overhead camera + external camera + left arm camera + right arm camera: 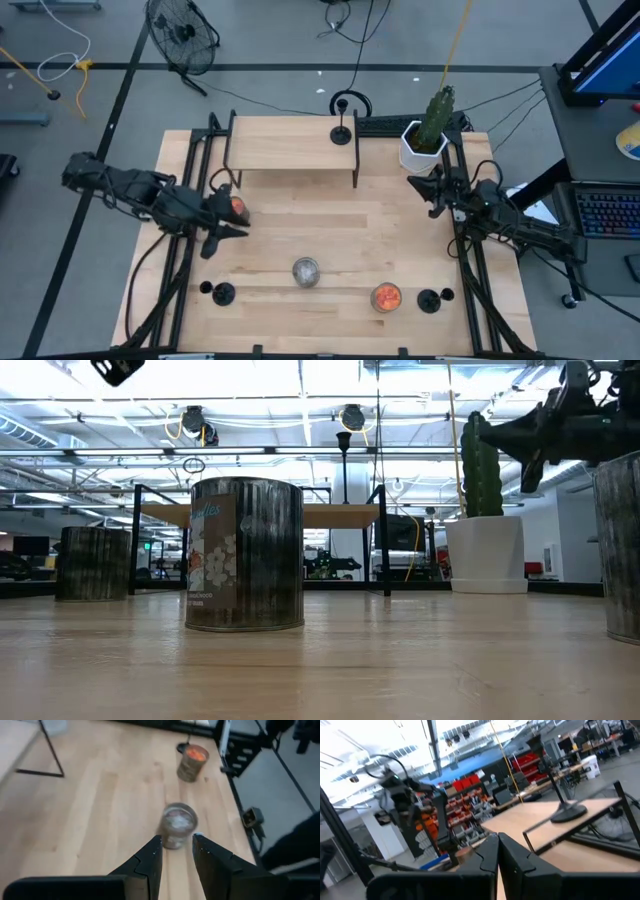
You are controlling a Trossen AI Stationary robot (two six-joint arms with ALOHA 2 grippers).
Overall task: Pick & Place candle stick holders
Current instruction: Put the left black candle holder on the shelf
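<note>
One black candle stick holder [341,133] stands on its disc base on the raised shelf [290,145] at the table's far side; it also shows in the right wrist view [567,812]. Two more stand near the front edge, one left [222,293] and one right [430,300]. My left gripper [238,230] hangs high over the table's left part, slanting down toward the silver can [177,825]. It is open by a narrow gap [176,840] with nothing in it. My right gripper [425,185] is shut [497,845] and empty, raised at the right beside the cactus pot.
A silver can [305,271] stands front centre, with an orange-filled jar [386,297] to its right. Another orange-filled jar [236,207] stands beside my left gripper. A cactus in a white pot [425,140] stands at the back right. Bare wood lies mid-table.
</note>
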